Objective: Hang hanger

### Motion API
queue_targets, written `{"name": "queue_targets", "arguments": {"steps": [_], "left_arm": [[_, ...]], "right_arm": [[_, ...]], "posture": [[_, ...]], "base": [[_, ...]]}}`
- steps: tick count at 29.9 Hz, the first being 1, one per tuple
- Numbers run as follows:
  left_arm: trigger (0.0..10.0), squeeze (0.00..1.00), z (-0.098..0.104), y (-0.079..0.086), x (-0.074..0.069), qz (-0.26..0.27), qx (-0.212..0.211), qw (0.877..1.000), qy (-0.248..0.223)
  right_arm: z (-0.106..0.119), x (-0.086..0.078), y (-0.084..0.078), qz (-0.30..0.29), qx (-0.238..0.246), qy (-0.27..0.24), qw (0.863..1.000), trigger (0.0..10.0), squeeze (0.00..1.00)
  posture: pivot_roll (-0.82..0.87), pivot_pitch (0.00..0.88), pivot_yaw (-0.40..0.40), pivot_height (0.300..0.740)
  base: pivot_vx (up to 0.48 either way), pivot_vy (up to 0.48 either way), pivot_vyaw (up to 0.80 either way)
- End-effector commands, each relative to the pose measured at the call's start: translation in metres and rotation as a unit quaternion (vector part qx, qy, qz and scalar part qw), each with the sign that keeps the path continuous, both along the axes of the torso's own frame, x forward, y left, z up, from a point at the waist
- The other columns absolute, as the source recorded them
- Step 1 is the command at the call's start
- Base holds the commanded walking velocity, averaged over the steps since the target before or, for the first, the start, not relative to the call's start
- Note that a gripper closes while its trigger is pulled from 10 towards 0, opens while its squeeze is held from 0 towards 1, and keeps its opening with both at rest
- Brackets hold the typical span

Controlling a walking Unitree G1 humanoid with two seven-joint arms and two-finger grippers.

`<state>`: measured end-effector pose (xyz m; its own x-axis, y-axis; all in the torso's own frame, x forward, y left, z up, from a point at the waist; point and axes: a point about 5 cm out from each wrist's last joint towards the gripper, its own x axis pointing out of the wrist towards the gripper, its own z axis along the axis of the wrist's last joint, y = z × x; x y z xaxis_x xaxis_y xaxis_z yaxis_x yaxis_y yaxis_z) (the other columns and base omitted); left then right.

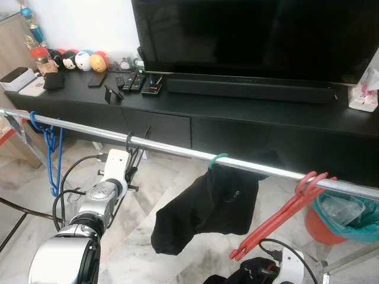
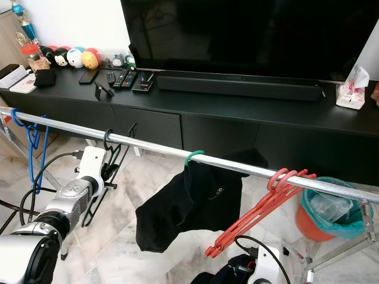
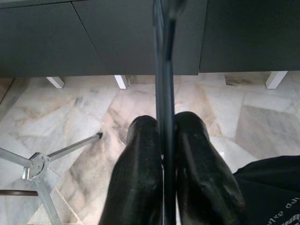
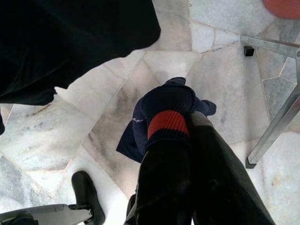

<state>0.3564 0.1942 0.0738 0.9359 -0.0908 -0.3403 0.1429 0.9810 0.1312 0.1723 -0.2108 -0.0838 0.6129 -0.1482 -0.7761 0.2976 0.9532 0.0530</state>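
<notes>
Thin black wire hanger (image 1: 131, 155) has its hook over the silver metal rail (image 1: 177, 151), body hanging beside the left gripper (image 3: 164, 154), whose black fingers are closed on its stem. It looks light, stiff and slippery, so gripping low on the stem suits. Right gripper (image 4: 180, 136), well above the marble floor (image 4: 56, 131), is clamped on a dark navy garment with red band (image 4: 166, 119).

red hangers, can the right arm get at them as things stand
Probably not yet. The right gripper is shut on a navy garment, so its fingers aren't free. The red hangers hang on the rail just above that arm, nothing between.
</notes>
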Motion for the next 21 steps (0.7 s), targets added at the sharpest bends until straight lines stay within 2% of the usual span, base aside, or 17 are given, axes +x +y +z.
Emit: {"name": "queue_targets", "arguments": {"steps": [1, 7, 16, 21], "left_arm": [[0.0, 0.00, 0.0037, -0.0010, 0.0028, -0.001, 0.000, 1.000, -0.004], [0.0, 0.00, 0.0073, -0.0022, 0.0045, -0.003, 0.004, 1.000, -0.018], [0.0, 0.00, -0.0008, -0.0019, -0.0012, 0.006, -0.001, 1.000, -0.016], [0.0, 0.00, 0.0080, 0.0028, 0.0006, 0.024, -0.007, 0.998, -0.061]], "right_arm": [[0.0008, 0.0014, 0.0001, 0.002, -0.001, -0.003, 1.000, 10.0, 0.00], [0.0015, 0.0030, 0.0002, 0.002, 0.000, -0.006, 1.000, 10.0, 0.00], [0.0033, 0.0073, 0.0013, 0.002, 0.001, -0.011, 1.000, 10.0, 0.00], [0.0053, 0.0114, 0.0015, 0.000, 0.000, -0.018, 1.000, 10.0, 0.00]], "posture": [[-0.03, 0.000, 0.052, 0.740], [-0.03, 0.000, 0.053, 0.740], [-0.02, 0.000, 0.050, 0.740], [-0.02, 0.000, 0.050, 0.740]], "base": [[0.000, 0.000, 0.00], [0.000, 0.000, 0.00], [0.000, 0.000, 0.00], [0.000, 0.000, 0.00]]}}
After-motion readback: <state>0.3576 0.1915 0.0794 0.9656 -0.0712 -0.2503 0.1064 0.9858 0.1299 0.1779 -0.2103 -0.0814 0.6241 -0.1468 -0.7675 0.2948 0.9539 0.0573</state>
